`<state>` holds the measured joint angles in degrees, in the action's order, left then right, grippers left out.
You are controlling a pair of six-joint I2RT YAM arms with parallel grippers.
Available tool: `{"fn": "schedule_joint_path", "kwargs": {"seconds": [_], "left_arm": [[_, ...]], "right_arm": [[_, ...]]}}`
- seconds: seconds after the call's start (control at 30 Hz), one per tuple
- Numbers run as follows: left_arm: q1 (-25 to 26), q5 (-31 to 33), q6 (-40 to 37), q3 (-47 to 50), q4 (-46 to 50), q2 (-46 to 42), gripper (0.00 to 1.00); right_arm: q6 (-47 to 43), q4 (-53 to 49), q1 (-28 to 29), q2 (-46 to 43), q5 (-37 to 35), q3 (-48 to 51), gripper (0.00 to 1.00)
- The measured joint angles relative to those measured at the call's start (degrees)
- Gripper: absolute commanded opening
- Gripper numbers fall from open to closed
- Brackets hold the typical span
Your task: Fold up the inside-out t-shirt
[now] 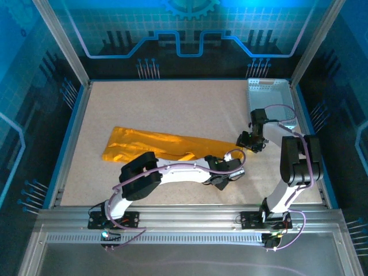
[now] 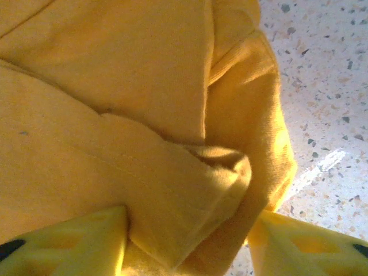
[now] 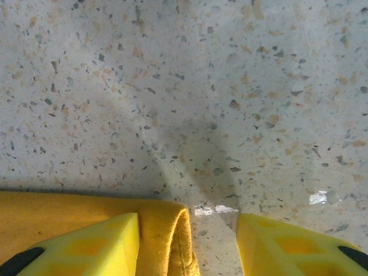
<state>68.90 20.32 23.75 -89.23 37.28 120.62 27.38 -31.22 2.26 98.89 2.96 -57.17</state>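
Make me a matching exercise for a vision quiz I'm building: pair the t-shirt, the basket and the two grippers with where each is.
1 t-shirt
2 basket
3 left gripper
4 right gripper

A far right corner of the table
B over bunched cloth
C long strip across the middle
D at a cloth edge, bare table ahead

Pairs: 1-C, 2-A, 3-B, 4-D.

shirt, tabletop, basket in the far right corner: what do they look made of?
Shirt: soft thin knit cloth, likely cotton, matte; fine ribbed texture, stitched seams, limp folds.
Tabletop: hard speckled surface, terrazzo-like stone or laminate, slightly glossy; dark and tan flecks, a bright glare patch.
Basket: pale plastic, probably; rows of small holes along its wall, too small to say more.
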Motion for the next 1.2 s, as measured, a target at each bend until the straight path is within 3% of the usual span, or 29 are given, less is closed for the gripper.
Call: {"fn": "schedule_joint_path", "kwargs": {"seconds": [0.3,0.57,0.73,0.9,1.2], "left_arm": [[0.0,-0.6,1.5,0.2,-0.2,0.6,0.31],[0.0,-0.5,3.8,2.6,-2.3,-0.9,0.22],[0.0,-0.1,5.9,6.0,-4.8,-4.2,0.13],[0.0,0.5,7.9,11.4,-8.3,-10.6,0.11],[0.0,-2.8,9.6,12.8,-13.9,-14.1,0.07]], "right_arm": [[0.1,-0.8,2.7,0.3,-3.1,-0.6,0.41],[0.9,1.2,8.3,0.3,0.9,-0.5,0.27],[1.2,1.1,8.3,0.2,0.7,-0.6,0.13],[1.0,-0.8,8.3,-2.6,-0.3,-1.1,0.03],[-0.5,-3.8,3.2,-8.5,-0.8,-3.4,0.0]]}}
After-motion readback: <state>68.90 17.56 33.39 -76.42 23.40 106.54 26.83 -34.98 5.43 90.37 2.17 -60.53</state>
